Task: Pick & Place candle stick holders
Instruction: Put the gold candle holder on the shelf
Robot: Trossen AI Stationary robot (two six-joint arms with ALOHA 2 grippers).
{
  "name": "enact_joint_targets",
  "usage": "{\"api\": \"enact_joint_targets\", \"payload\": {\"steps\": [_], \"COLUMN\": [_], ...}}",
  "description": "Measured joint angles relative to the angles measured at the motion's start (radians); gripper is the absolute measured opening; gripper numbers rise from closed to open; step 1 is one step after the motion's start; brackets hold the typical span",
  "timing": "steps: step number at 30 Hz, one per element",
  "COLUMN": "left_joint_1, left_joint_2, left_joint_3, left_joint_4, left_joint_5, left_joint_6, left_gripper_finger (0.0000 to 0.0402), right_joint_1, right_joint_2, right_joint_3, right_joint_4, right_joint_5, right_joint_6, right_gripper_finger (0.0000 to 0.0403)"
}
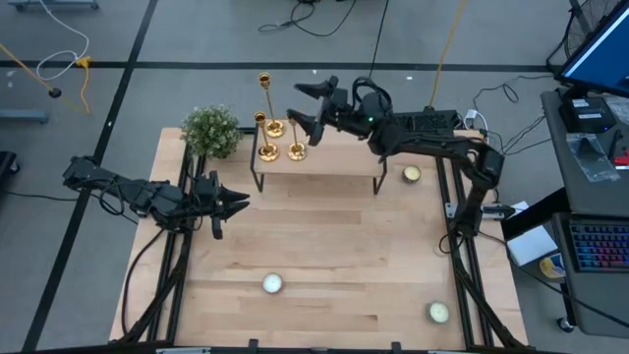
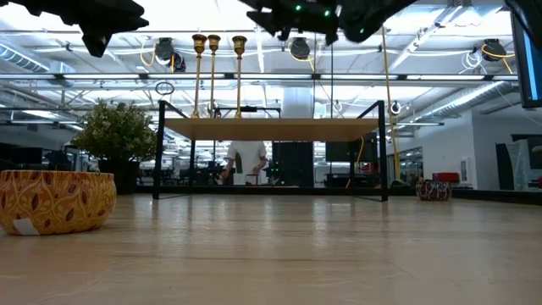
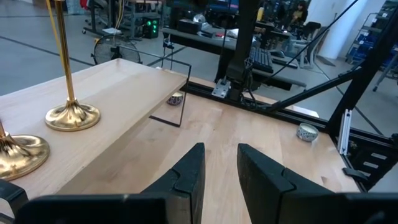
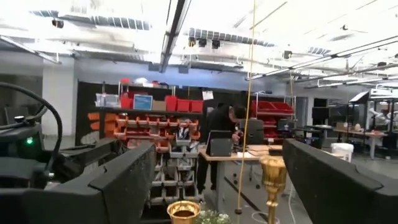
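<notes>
A white candle (image 1: 272, 284) is sitting at the near edge of the wooden counter (image 1: 324, 256), another (image 1: 438, 313) towards the near right corner. The left pincer (image 1: 232, 205) is hovering over the counter's left side, fingers nearly pressed together, pinching nothing. Farther back, three gold candle stick holders (image 1: 271, 126) are standing on the raised shelf (image 1: 334, 162) (left end, beside a bushy plant (image 1: 211, 131)). The right pincer (image 1: 305, 108) is hanging spread wide just beside them, empty.

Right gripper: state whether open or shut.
Open. The right gripper has its fingers spread wide near the candle stick holders on the raised shelf.
</notes>
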Motion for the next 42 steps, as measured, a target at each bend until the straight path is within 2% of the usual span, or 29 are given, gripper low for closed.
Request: {"api": "enact_joint_targets", "payload": {"steps": [3, 8, 11, 15, 18, 20, 23, 32, 38, 42], "left_joint_1": [0.000, 0.000, 0.000, 0.000, 0.000, 0.000, 0.000, 0.000, 0.000, 0.000], "left_joint_2": [0.000, 0.000, 0.000, 0.000, 0.000, 0.000, 0.000, 0.000, 0.000, 0.000], "left_joint_3": [0.000, 0.000, 0.000, 0.000, 0.000, 0.000, 0.000, 0.000, 0.000, 0.000], "left_joint_4": [0.001, 0.000, 0.000, 0.001, 0.001, 0.001, 0.001, 0.035, 0.142, 0.209], "left_joint_5": [0.000, 0.000, 0.000, 0.000, 0.000, 0.000, 0.000, 0.000, -0.027, -0.027], "left_joint_6": [0.000, 0.000, 0.000, 0.000, 0.000, 0.000, -0.001, -0.010, -0.013, -0.006], "left_gripper_finger": [0.0093, 0.0093, 0.0093, 0.0093, 0.0093, 0.0093, 0.0093, 0.0093, 0.0093, 0.0093], "right_joint_1": [0.000, -0.001, 0.000, 0.000, 0.000, 0.001, 0.006, -0.001, -0.009, -0.025], "right_joint_2": [-0.064, -0.174, -0.230, -0.269, -0.268, -0.261, -0.250, -0.250, -0.253, -0.303], "right_joint_3": [0.000, 0.000, 0.000, 0.000, -0.004, -0.029, -0.103, -0.362, -0.432, -0.475], "right_joint_4": [-0.149, -0.546, -0.777, -1.044, -1.157, -1.145, -1.035, -0.571, -0.498, -0.408], "right_joint_5": [-0.001, 0.006, 0.053, 0.074, 0.073, 0.072, 0.072, 0.072, 0.071, 0.039], "right_joint_6": [-0.025, -0.052, -0.049, -0.029, 0.013, 0.036, 0.071, 0.157, 0.172, 0.169], "right_gripper_finger": [0.0320, 0.0276, 0.0249, 0.0213, 0.0186, 0.0169, 0.0143, 0.0069, 0.0024, 0.0003]}}
